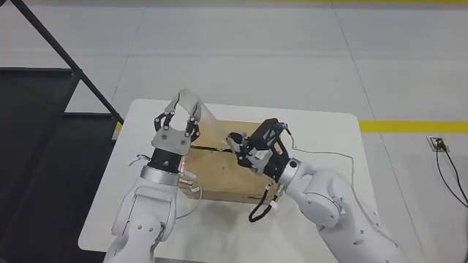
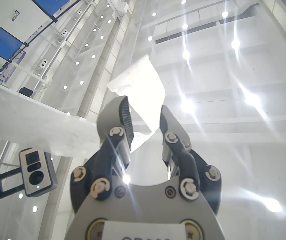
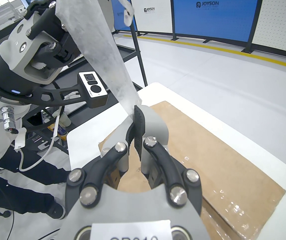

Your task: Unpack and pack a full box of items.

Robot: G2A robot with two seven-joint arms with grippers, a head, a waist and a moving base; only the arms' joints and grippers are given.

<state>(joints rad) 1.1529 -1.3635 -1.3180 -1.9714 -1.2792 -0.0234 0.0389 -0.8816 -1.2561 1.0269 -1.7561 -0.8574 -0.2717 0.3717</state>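
Observation:
A brown cardboard box [image 1: 219,169] [image 3: 208,156] lies flat on the white table [image 1: 322,135]. A long translucent white strip [image 1: 208,120] [image 2: 143,86] [image 3: 102,51] stretches above the box between both grippers. My left gripper [image 1: 177,120] [image 2: 144,106] is raised over the box's left part and points upward. Its fingers are open, with the strip's upper end passing between them and curling over the tips. My right gripper [image 1: 238,146] [image 3: 136,118] sits low over the box's middle, shut on the strip's lower end.
A black metal rack [image 1: 44,117] stands just left of the table. A thin cable [image 1: 322,153] trails over the table's right part. Blue and white partition panels [image 3: 208,8] and a yellow floor line [image 1: 409,126] lie beyond the table.

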